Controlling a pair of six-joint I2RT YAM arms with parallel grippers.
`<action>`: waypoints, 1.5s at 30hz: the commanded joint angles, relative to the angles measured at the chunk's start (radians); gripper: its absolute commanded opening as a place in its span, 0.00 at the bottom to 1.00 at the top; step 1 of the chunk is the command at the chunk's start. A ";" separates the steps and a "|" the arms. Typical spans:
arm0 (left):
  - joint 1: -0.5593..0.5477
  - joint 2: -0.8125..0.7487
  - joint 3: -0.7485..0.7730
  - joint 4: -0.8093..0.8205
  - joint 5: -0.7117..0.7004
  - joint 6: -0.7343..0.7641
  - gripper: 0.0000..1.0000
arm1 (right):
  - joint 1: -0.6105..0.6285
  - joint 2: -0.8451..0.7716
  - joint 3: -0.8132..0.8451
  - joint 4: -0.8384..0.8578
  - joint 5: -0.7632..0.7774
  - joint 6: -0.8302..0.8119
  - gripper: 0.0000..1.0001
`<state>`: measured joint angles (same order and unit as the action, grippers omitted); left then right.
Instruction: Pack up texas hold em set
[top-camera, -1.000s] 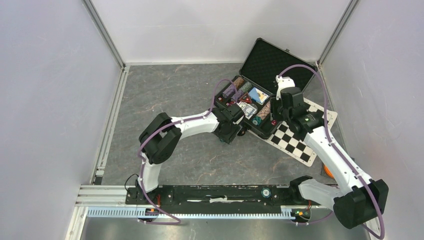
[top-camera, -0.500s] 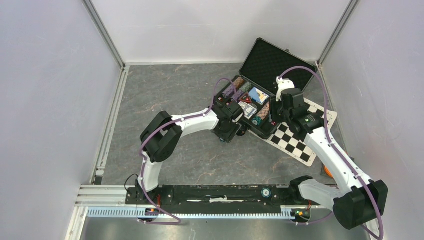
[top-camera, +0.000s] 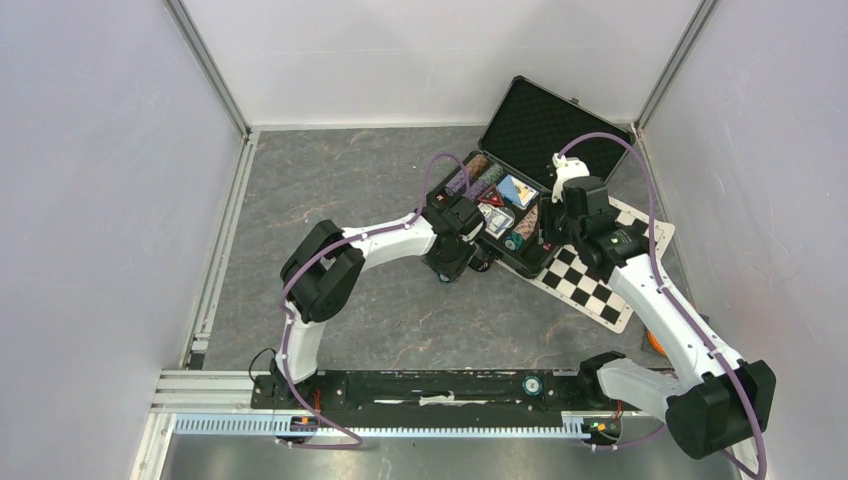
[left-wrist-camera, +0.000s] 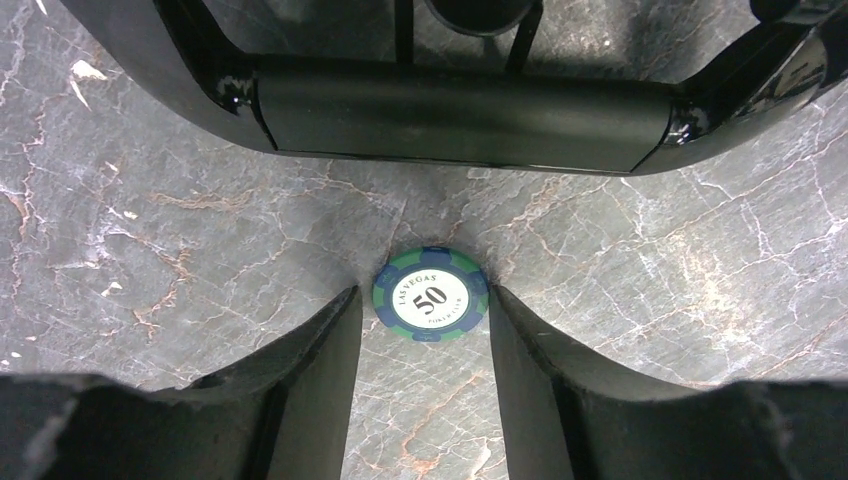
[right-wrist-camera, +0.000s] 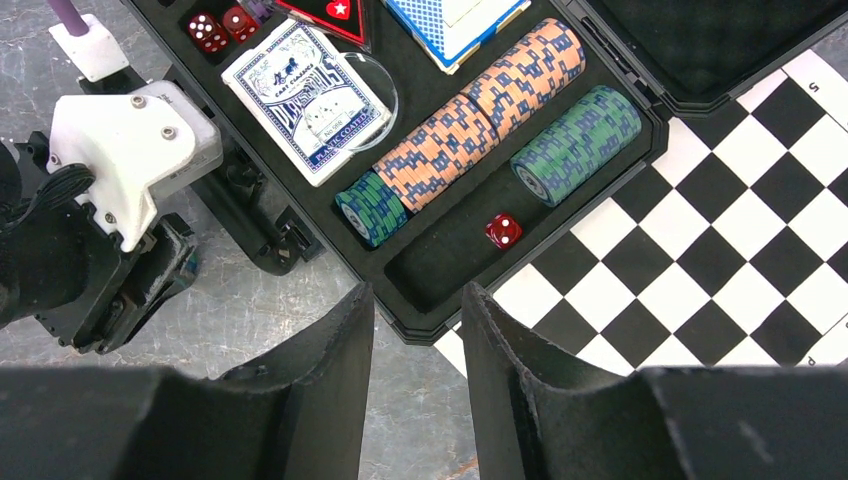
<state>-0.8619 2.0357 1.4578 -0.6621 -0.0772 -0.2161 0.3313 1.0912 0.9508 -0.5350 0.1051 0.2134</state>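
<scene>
1 teal chip (left-wrist-camera: 431, 294) marked 50 lay flat on the marbled table (left-wrist-camera: 150, 230), at the centre of my left wrist view, just below the handle (left-wrist-camera: 460, 110) of the case (right-wrist-camera: 440, 265). My left gripper (left-wrist-camera: 423, 302) straddled it, jaws parted and not yet pinching; 1 finger perhaps touched its rim. I judged it light, stiff, thin and slick, best pinched across the rim, low against the table. My right gripper (right-wrist-camera: 417, 300) hung unclenched and empty over the case's near edge.
</scene>
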 joint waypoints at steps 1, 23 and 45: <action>0.009 0.046 -0.011 0.001 0.008 0.009 0.54 | -0.006 -0.021 0.000 0.029 -0.010 0.011 0.43; 0.009 -0.144 -0.041 0.070 0.150 0.061 0.39 | -0.037 0.180 -0.079 0.129 -0.514 0.228 0.42; 0.009 -0.332 -0.161 0.283 0.404 0.112 0.41 | -0.042 0.350 -0.045 0.196 -0.771 0.482 0.47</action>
<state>-0.8558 1.7744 1.3140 -0.4679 0.2497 -0.1482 0.2970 1.4319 0.8780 -0.3756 -0.6033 0.6300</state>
